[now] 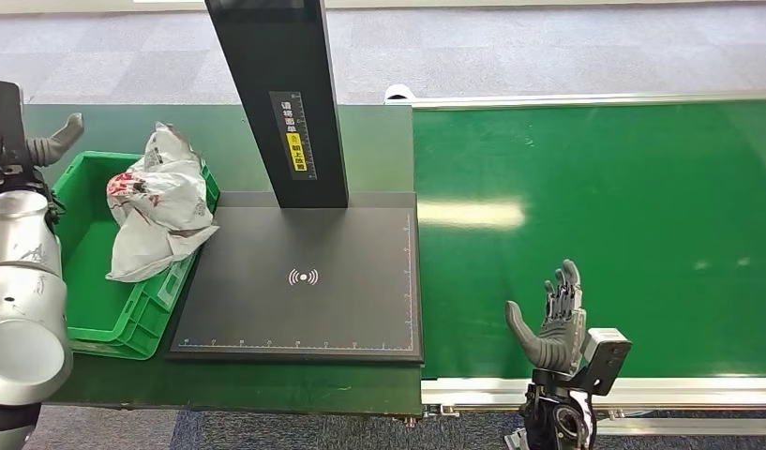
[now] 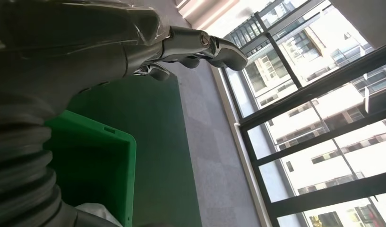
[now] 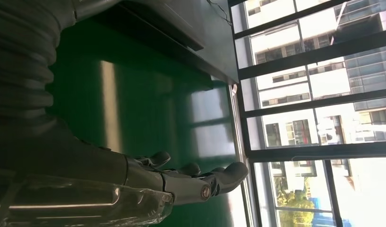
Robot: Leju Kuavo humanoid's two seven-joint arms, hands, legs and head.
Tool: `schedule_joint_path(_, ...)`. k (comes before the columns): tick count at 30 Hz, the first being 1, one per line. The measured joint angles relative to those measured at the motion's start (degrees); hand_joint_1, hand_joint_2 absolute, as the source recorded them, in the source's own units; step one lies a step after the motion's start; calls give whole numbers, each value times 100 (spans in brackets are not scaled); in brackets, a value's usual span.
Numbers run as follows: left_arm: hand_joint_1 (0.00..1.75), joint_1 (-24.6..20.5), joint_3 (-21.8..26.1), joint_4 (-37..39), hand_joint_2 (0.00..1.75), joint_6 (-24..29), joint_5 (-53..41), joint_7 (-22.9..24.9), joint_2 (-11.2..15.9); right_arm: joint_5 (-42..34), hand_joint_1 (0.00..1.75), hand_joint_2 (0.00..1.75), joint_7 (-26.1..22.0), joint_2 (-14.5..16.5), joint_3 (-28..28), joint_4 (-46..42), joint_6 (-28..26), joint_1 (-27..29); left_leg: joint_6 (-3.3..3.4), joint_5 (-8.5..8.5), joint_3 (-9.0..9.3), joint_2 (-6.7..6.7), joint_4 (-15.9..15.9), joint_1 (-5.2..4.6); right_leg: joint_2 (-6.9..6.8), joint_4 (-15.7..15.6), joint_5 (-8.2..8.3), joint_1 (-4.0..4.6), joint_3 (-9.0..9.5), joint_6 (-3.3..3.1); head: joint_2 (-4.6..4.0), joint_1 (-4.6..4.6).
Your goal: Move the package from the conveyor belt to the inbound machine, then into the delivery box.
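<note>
With the package already lying in the delivery box, both the left hand and right hand hang open and empty; the task looks finished, so the next move is waiting over the conveyor belt

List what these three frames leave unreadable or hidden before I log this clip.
- White crumpled plastic package: head view, print too small to read.
- Green plastic delivery box: head view, floor partly hidden by the package and the silver left arm.
- Left hand: head view, fingers cut off behind a dark arm part.
- Yellow label on the black scanner post: too small.
</note>
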Motion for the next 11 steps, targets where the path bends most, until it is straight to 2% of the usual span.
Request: schedule_joint_path(11, 0, -15, -19, 183, 175, 239, -215, 226, -8, -13, 0, 175, 0, -22, -77, -16, -26, 43, 0, 0, 0, 0, 0, 0, 0, 0, 0, 0, 0, 0, -1, -1)
